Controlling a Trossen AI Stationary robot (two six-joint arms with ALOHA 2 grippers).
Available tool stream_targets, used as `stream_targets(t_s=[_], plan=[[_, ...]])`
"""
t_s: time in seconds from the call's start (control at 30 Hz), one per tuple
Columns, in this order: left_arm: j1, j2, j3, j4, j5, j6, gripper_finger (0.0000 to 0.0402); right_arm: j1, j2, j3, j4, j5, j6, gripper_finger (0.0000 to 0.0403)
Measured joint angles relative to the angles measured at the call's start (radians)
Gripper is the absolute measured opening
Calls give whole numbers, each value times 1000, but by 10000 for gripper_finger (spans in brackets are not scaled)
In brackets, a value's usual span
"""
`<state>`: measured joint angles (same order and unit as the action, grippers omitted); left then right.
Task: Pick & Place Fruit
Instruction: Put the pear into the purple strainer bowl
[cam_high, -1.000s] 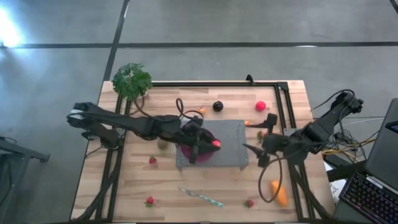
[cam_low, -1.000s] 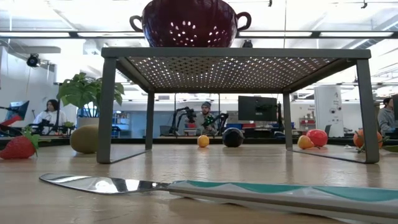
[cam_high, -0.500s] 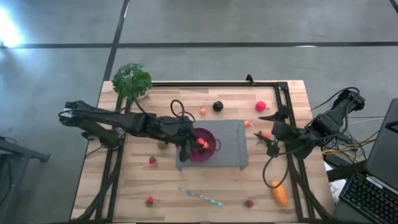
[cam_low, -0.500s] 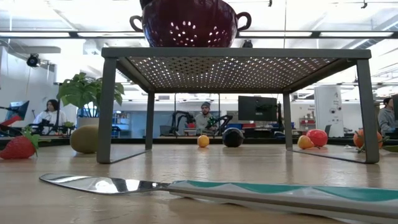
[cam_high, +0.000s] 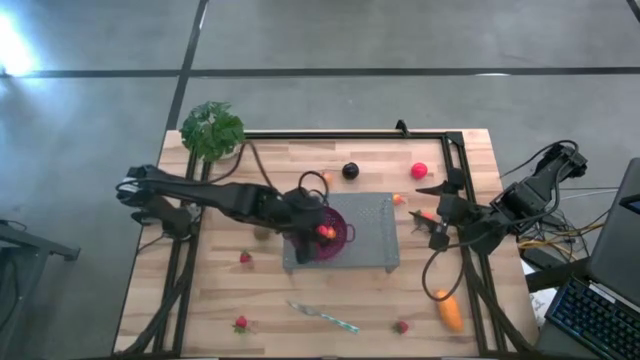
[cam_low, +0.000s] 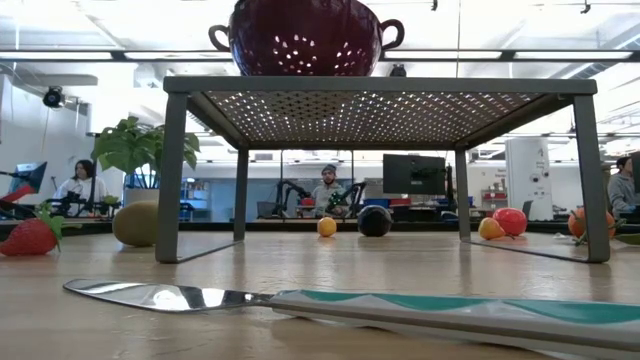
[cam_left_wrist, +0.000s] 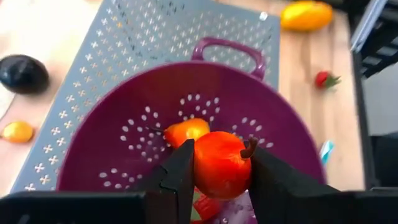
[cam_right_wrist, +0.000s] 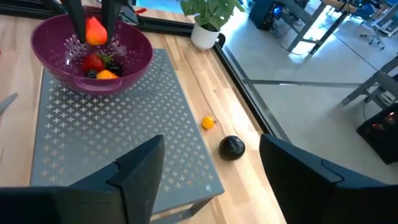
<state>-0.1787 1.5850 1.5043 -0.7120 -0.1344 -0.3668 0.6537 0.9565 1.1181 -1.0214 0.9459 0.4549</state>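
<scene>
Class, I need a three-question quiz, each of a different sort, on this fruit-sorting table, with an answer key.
1. True or false: the left claw holds a red-orange fruit over the purple colander.
2. Where does the colander stand? A) on the bare wood B) on the grey perforated rack C) beside the plant
3. Fill in: the dark plum lies on the ______, not in the colander.

Key: 1 true; 2 B; 3 table.
</scene>
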Motion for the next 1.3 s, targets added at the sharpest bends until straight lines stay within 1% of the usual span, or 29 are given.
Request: stream_targets(t_s=[0.13, 0.23, 0.37, 0.5, 0.83, 1.3], plan=[[0, 63, 75, -67, -2, 16, 123, 0, 0, -13, 0, 0, -1, 250], [0, 88, 106, -91, -3, 37, 123, 0, 0, -27, 0, 0, 1, 246], [3, 110, 108, -123, -19, 52, 123, 0, 0, -48, 0, -1, 10, 245], [9, 118, 108, -172, -51, 52, 123, 0, 0, -59, 0, -3, 10, 254], [14, 123, 104, -216, -52, 60, 124, 0, 0, -62, 1, -3, 10, 280], [24, 128, 100, -249, -41, 61, 127, 0, -1, -62, 1, -3, 10, 295]])
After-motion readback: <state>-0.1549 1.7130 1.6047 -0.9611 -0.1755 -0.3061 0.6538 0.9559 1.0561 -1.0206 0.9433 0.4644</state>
